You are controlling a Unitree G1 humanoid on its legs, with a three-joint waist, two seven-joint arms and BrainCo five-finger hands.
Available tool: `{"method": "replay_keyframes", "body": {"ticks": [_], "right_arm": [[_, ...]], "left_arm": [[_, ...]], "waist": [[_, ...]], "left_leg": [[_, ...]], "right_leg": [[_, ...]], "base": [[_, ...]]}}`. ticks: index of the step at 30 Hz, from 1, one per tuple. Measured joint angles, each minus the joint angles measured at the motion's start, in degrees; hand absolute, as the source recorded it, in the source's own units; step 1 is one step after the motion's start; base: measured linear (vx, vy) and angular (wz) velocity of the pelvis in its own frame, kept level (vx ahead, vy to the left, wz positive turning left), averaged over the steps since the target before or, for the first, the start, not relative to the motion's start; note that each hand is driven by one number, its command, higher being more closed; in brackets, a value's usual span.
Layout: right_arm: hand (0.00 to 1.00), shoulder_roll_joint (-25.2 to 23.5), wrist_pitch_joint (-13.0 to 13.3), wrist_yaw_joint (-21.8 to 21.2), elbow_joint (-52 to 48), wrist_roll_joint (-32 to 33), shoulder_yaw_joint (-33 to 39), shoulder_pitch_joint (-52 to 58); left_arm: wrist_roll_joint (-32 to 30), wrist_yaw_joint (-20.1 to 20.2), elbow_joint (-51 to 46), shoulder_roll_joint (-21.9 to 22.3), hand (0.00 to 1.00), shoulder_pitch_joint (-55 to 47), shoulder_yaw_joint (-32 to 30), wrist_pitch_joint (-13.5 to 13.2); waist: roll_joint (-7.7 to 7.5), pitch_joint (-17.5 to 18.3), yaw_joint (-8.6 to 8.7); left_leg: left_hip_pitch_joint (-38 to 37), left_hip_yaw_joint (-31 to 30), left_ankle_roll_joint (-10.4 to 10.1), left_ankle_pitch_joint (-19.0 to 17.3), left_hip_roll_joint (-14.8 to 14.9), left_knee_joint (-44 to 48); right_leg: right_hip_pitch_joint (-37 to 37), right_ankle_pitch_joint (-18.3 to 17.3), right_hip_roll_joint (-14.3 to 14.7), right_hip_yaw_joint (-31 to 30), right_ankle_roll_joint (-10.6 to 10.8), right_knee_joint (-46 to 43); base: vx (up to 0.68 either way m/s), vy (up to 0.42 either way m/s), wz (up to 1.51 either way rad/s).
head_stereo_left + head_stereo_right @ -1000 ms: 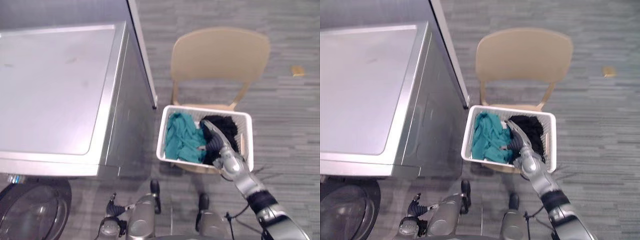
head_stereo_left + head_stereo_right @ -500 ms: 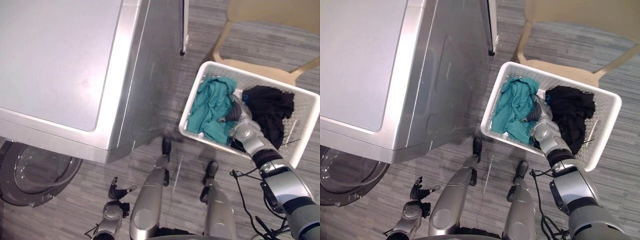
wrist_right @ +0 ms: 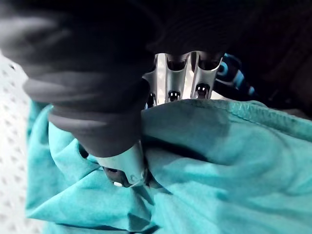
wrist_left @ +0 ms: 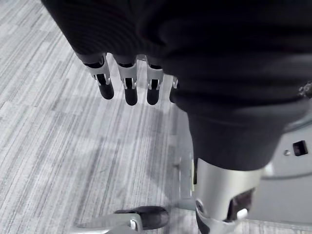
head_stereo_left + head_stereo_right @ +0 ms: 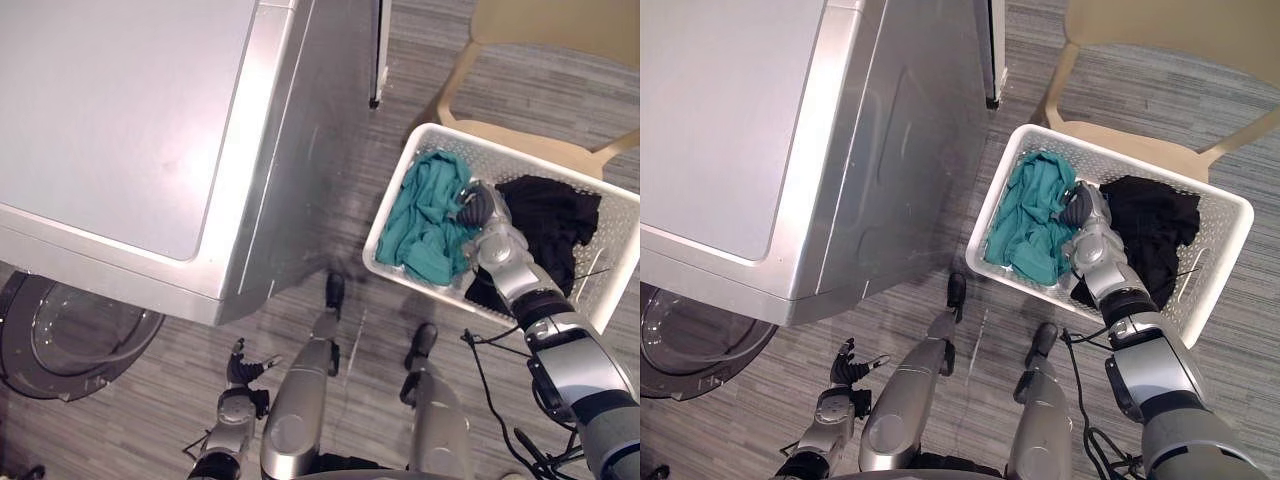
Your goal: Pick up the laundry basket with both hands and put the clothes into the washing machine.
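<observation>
Teal cloth (image 5: 1030,225) is pinched by our right robot hand (image 5: 1087,212), fingers curled, to lift from the basket (image 5: 1140,165); left robot hand (image 4: 126,78) hangs slack.

Grey plank-pattern floor (image 5: 130,410) all round, streaks running one way. Tan plastic chair (image 5: 545,25) at upper right, smooth shell, pale legs (image 5: 452,85) splayed onto the floor. Even overhead light, soft shadows on the floor.

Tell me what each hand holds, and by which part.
The right hand is curled round a bunched fold of the teal cloth, at its side nearest the black cloth. The left hand holds nothing.
</observation>
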State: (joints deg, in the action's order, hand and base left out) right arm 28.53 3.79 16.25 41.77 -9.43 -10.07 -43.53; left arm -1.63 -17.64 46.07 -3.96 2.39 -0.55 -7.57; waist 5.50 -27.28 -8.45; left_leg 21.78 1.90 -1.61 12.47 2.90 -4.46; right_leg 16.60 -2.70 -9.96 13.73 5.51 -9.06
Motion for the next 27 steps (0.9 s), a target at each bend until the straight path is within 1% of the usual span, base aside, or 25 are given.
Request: {"method": "replay_keyframes", "body": {"ticks": [2,3,4,6,7,8,10,12,13,14,15,16,17,18,19,20,21,22,23,24,25,26,27], "right_arm": [[1.00,-2.34,0.20,0.19,-6.59,4.09,4.93,3.28],[1.00,-3.29,0.22,0.25,-8.27,5.13,5.99,4.31],[1.00,-5.32,0.47,0.28,-11.74,8.09,7.39,6.39],[1.00,-8.96,1.83,-0.08,-17.63,13.31,8.23,10.25],[1.00,-10.05,2.23,-0.16,-19.21,14.33,8.37,11.28],[1.00,-13.29,2.66,-0.36,-23.29,17.43,8.42,14.20],[1.00,-17.01,3.69,-2.23,-26.40,21.58,8.11,17.44],[1.00,-21.24,4.89,-4.69,-30.72,26.67,6.88,22.23],[1.00,-21.93,4.99,-5.36,-32.04,28.14,6.77,23.42],[1.00,-23.30,5.55,-6.47,-34.50,30.60,6.60,25.98],[1.00,-23.90,6.15,-6.65,-35.62,31.55,6.25,27.05],[1.00,-24.87,7.24,-7.59,-37.91,33.47,5.40,29.06],[1.00,-25.78,8.05,-9.05,-40.09,35.18,5.02,30.84],[1.00,-25.83,8.36,-9.48,-41.03,35.90,4.98,31.58],[1.00,-25.99,9.08,-10.41,-42.41,36.58,5.08,33.02],[1.00,-25.98,9.35,-11.11,-43.88,37.43,4.99,34.39],[1.00,-25.86,9.41,-11.46,-44.82,37.79,5.07,35.17],[1.00,-26.14,9.51,-11.56,-47.42,38.07,5.47,36.49],[1.00,-26.94,9.91,-11.57,-49.62,38.00,5.64,37.81],[1.00,-27.33,10.08,-11.58,-50.05,38.00,5.54,37.85],[1.00,-27.86,10.60,-11.61,-50.24,37.69,4.85,37.49],[1.00,-28.14,10.94,-11.59,-51.24,36.93,3.04,36.48],[1.00,-28.09,10.94,-11.62,-52.36,36.83,2.17,36.10]], "left_arm": [[0.00,0.13,-0.69,0.09,0.00,0.03,0.01,0.73],[0.00,0.13,-0.74,0.10,0.00,0.03,0.00,0.85],[0.00,0.22,-0.76,0.10,0.00,0.02,-0.03,1.10],[-0.02,0.55,-1.05,0.25,0.00,0.02,-0.06,1.50],[-0.02,0.85,-1.08,0.35,0.00,0.02,-0.07,1.64],[-0.02,1.40,-0.91,0.54,0.00,-0.01,-0.14,2.23],[-0.03,1.63,-0.49,0.56,0.00,-0.43,-0.29,2.59],[-0.04,2.67,-0.29,0.61,0.00,-1.53,-1.82,2.98],[-0.03,2.69,0.11,0.57,0.00,-1.56,-2.11,3.25],[-0.03,2.74,0.88,0.32,0.00,-2.15,-2.36,3.57],[0.02,2.77,1.15,0.21,0.00,-2.69,-2.48,3.60],[-0.02,2.82,1.24,-0.11,0.00,-3.52,-2.57,3.60],[-0.03,3.34,1.24,-0.57,0.00,-3.65,-2.39,3.68],[-0.04,3.76,1.27,-0.84,0.00,-3.71,-2.32,3.84],[-0.07,3.89,1.24,-0.99,0.00,-3.73,-2.34,4.04],[-0.10,3.90,0.17,-1.06,0.00,-3.88,-2.68,4.06],[-0.10,3.90,-0.60,-1.05,0.00,-3.96,-3.07,4.02],[-0.12,3.89,-2.31,-0.93,0.00,-3.87,-4.42,3.76],[-0.09,3.87,-4.04,-0.88,0.00,-4.11,-4.96,3.43],[-0.08,3.86,-4.99,-0.89,0.00,-4.65,-5.48,3.28],[-0.04,3.80,-6.49,-0.63,0.00,-5.73,-6.41,3.13],[0.06,3.68,-9.50,-0.25,0.00,-7.40,-7.08,3.08],[0.66,3.70,-11.79,0.34,0.00,-8.68,-6.92,2.95]], "waist": [[-0.37,-0.22,0.63],[-0.45,-0.27,0.74],[-0.68,-0.39,1.21],[-1.19,-0.24,1.54],[-1.28,-0.20,1.58],[-1.80,0.09,2.00],[-2.74,1.46,2.92],[-4.72,3.48,2.95],[-5.05,3.88,3.06],[-5.74,5.35,3.11],[-6.19,6.02,3.17],[-6.93,7.40,3.24],[-7.38,7.78,3.66],[-7.56,7.86,4.34],[-7.57,7.89,4.98],[-7.31,8.03,5.01],[-7.11,8.30,5.02],[-6.93,8.61,5.13],[-7.40,8.92,5.46],[-7.79,9.20,5.34],[-8.27,9.76,4.54],[-8.11,10.69,3.15],[-7.71,11.14,2.44]], "left_leg": [[-1.77,0.19,-0.37,0.33,0.14,-0.89],[-2.28,0.32,-0.37,0.33,0.14,-0.89],[-3.46,0.54,-0.38,0.31,0.13,-0.89],[-5.05,0.89,-0.41,0.27,0.16,-0.94],[-5.41,1.01,-0.42,0.26,0.16,-0.96],[-6.34,1.39,-0.53,0.15,0.21,-0.99],[-6.84,1.76,-0.74,-0.07,0.20,-1.00],[-8.74,3.25,-0.81,-0.81,0.41,-1.00],[-9.41,3.45,-0.83,-1.00,0.43,-1.00],[-10.34,3.93,-1.16,-1.61,0.40,-1.00],[-10.77,4.35,-1.17,-1.76,0.42,-0.99],[-11.34,5.03,-1.33,-2.44,0.40,-0.97],[-12.32,5.02,-1.23,-3.17,0.01,-0.77],[-12.36,4.28,-1.27,-3.50,-0.09,0.10],[-12.14,2.52,-1.20,-4.56,-0.59,2.43],[-11.31,0.82,-0.50,-5.37,-0.87,4.86],[-10.73,-0.44,-0.21,-5.59,-0.46,5.65],[-9.49,-2.64,0.06,-5.42,-0.18,6.51],[-8.51,-5.44,0.01,-5.44,-1.23,8.36],[-8.03,-6.40,-0.15,-5.57,-1.83,9.41],[-6.78,-7.45,-0.57,-5.88,-2.43,11.28],[-3.19,-9.03,-1.22,-6.02,-2.50,15.20],[-1.18,-9.77,-1.40,-5.89,-2.34,16.48]], "right_leg": [[-1.29,-0.02,0.02,-0.23,0.03,0.26],[-1.70,-0.02,0.00,-0.37,0.03,0.25],[-2.76,-0.02,-0.04,-0.56,0.03,0.34],[-4.01,-0.03,0.01,-1.23,0.05,0.53],[-4.39,-0.05,0.03,-1.29,0.09,0.71],[-5.45,-0.23,0.05,-1.47,0.36,1.34],[-6.04,-0.45,0.20,-1.70,0.67,1.90],[-7.32,-0.55,0.45,-3.20,0.83,2.44],[-7.62,-0.56,0.45,-3.38,0.83,2.52],[-8.20,-0.91,0.39,-3.84,0.90,2.47],[-8.27,-1.05,0.38,-4.34,0.86,2.25],[-8.30,-1.81,0.18,-4.82,0.81,1.32],[-8.03,-3.75,-0.34,-5.61,0.89,-2.00],[-7.91,-4.71,-0.74,-6.22,0.86,-4.06],[-7.51,-5.70,-1.30,-7.43,1.44,-8.47],[-7.35,-5.77,-0.93,-9.44,1.60,-11.41],[-7.45,-5.86,-0.52,-10.32,1.75,-12.06],[-6.62,-8.33,-0.05,-13.64,1.61,-17.51],[-6.57,-11.05,0.12,-17.20,2.21,-26.52],[-7.08,-11.68,0.16,-18.94,2.88,-28.86],[-7.86,-12.74,0.53,-21.33,3.20,-29.71],[-9.16,-16.68,1.92,-23.10,2.45,-27.32],[-9.61,-19.17,2.58,-21.80,1.61,-25.18]], "base": [[0.01,-0.006,-0.05],[0.02,-0.003,-0.06],[0.03,0.002,-0.08],[0.03,0.001,-0.13],[0.02,-0.002,-0.13],[0.01,-0.005,-0.10],[0.01,-0.005,-0.10],[0.03,-0.005,-0.28],[0.00,-0.005,-0.27],[0.00,0.001,-0.15],[0.00,0.005,-0.25],[0.06,0.005,-0.19],[0.05,-0.003,-0.01],[0.06,-0.014,0.42],[0.02,0.002,0.70],[0.01,0.009,0.77],[0.01,-0.030,0.93],[0.02,-0.120,1.32],[0.03,-0.173,1.37],[0.01,-0.232,1.19],[-0.07,-0.367,0.82],[-0.11,-0.382,0.74],[-0.16,-0.341,0.56]]}}
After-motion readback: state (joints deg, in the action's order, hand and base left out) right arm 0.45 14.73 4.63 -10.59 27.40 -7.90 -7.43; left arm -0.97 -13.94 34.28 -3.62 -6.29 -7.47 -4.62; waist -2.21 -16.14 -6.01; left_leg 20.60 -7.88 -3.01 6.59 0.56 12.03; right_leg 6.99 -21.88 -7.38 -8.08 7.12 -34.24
